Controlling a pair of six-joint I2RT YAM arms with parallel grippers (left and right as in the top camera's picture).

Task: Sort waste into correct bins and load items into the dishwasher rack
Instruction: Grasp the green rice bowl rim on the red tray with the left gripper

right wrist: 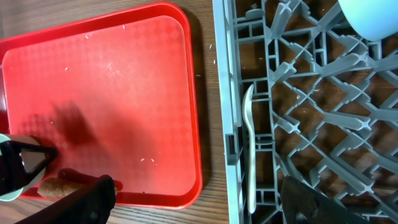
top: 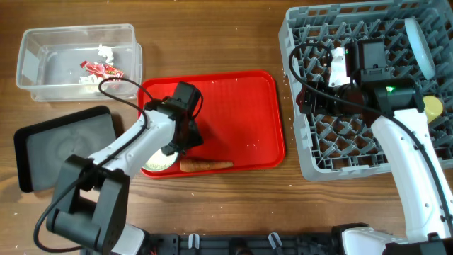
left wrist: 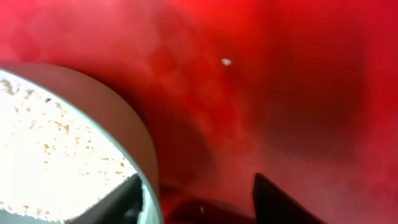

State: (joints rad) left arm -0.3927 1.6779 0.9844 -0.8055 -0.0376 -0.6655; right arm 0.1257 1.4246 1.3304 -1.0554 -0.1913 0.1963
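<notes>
A pale-green bowl [top: 157, 162] holding white rice-like grains sits at the front left of the red tray [top: 241, 106]. My left gripper [top: 185, 137] is open over the bowl's right side. In the left wrist view the bowl's rim [left wrist: 142, 134] lies between the fingers [left wrist: 199, 202]. An orange carrot piece [top: 205, 165] lies next to the bowl. My right gripper [top: 311, 99] is open and empty above the left edge of the grey dishwasher rack [top: 311, 159]; the right wrist view shows it [right wrist: 199, 199]. The pale-blue plate [top: 421, 42] and the yellow cup [top: 432, 106] are in the rack.
The clear tub [top: 35, 53] at the back left holds the red wrapper [top: 102, 69] and white paper scraps [top: 106, 51]. The black tray [top: 64, 142] lies at the left. A white spoon [right wrist: 249, 149] lies in the rack near its left edge. Loose grains dot the red tray [right wrist: 112, 81].
</notes>
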